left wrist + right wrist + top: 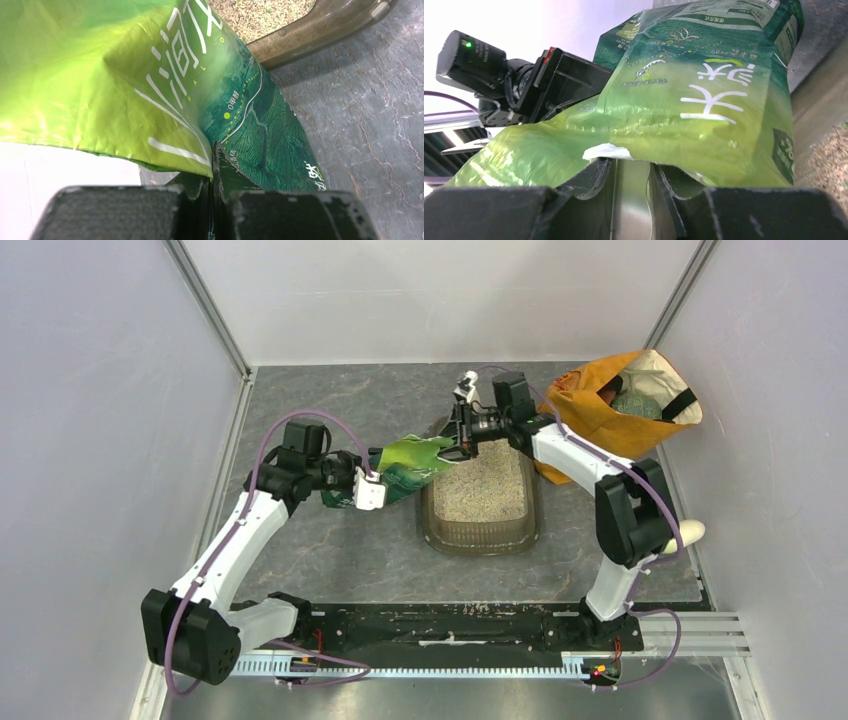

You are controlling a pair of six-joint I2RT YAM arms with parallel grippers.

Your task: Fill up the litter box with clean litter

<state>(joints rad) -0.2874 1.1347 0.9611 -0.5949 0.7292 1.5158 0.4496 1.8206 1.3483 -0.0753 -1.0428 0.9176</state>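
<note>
The litter box [480,543] is a dark translucent tray on the table's middle, and clean litter [480,490] covers its floor. A green pouch [410,468] hangs tilted over the tray's left rim, between both grippers. My left gripper [372,488] is shut on the pouch's side, with the foil pinched between its jaws [215,165]. My right gripper [463,445] holds a smooth grey thing at the pouch's upper edge above the tray's far left corner. The tray rim [320,30] and litter [255,15] show in the left wrist view.
An orange cloth bag [600,410] stands open at the back right, close behind the right arm. A white object [690,533] lies by the right wall. Grey walls enclose the table on the left, back and right.
</note>
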